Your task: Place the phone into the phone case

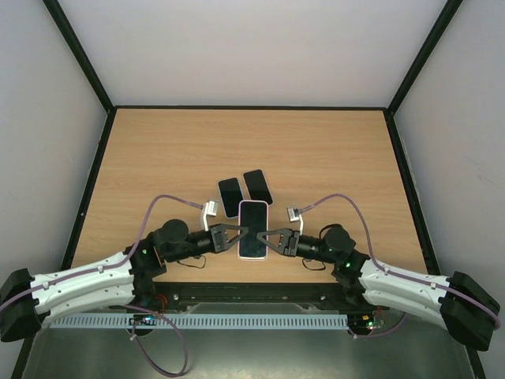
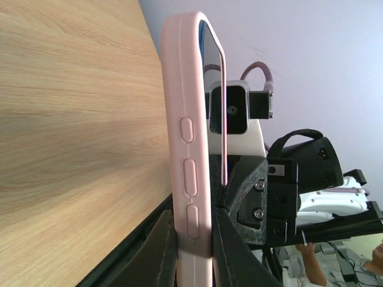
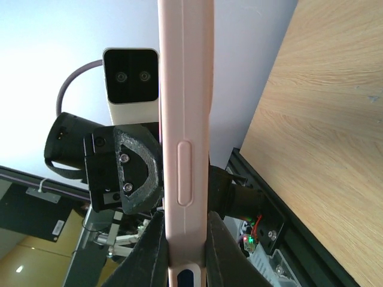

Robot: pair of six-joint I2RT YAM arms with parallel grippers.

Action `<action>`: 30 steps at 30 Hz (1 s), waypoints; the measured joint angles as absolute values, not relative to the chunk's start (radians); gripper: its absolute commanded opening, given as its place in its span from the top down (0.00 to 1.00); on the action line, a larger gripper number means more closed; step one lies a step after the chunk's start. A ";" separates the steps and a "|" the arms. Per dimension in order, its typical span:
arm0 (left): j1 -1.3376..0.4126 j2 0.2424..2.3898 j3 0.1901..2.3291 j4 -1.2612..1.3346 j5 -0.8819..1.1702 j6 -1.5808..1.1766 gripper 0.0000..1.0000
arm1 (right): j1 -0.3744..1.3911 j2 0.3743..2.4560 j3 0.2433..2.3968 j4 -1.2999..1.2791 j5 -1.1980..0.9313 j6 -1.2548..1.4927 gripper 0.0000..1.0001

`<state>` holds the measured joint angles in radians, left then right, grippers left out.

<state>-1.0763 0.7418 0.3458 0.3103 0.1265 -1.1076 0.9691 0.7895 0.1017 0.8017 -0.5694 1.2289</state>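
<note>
Left gripper (image 2: pixel 194 251) and right gripper (image 3: pixel 185 254) each clench opposite long edges of the pink phone case (image 1: pixel 252 229). The phone (image 2: pixel 224 119) sits inside it, one edge possibly still raised. Just beyond the case, a dark phone (image 1: pixel 230 192) and a second dark phone (image 1: pixel 257 185) lie on the table (image 1: pixel 158 158).

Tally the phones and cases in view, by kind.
Pink phone case: 1
Phone seated in it: 1
Black phones lying on the table: 2
Total: 4
</note>
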 measured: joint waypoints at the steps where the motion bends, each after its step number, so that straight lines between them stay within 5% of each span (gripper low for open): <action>1: -1.076 0.743 0.350 0.312 0.127 -1.109 0.98 | 0.969 0.779 0.102 0.804 -0.568 1.230 0.85; 5: -1.076 0.751 0.365 0.302 0.120 -1.110 0.98 | 0.969 0.753 0.102 0.762 -0.557 1.216 0.61; 9: -1.044 0.769 0.365 0.254 0.116 -1.119 0.98 | 0.970 0.701 0.100 0.661 -0.521 1.192 0.23; 13: -0.969 0.773 0.365 0.199 0.112 -1.121 0.98 | 0.970 0.601 0.096 0.579 -0.486 1.172 0.01; 21: -0.694 0.778 0.381 0.019 0.123 -1.061 0.98 | 0.970 0.364 0.079 0.417 -0.394 1.160 0.02; 30: -0.322 0.903 0.419 -0.051 0.221 -0.949 0.98 | 0.970 0.344 0.079 0.336 -0.363 1.150 0.02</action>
<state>-0.3218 0.9031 0.4187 -0.0509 0.2214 -0.9493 0.9703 0.3435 0.0792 0.3363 -0.3630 1.1500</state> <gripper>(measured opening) 0.091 0.975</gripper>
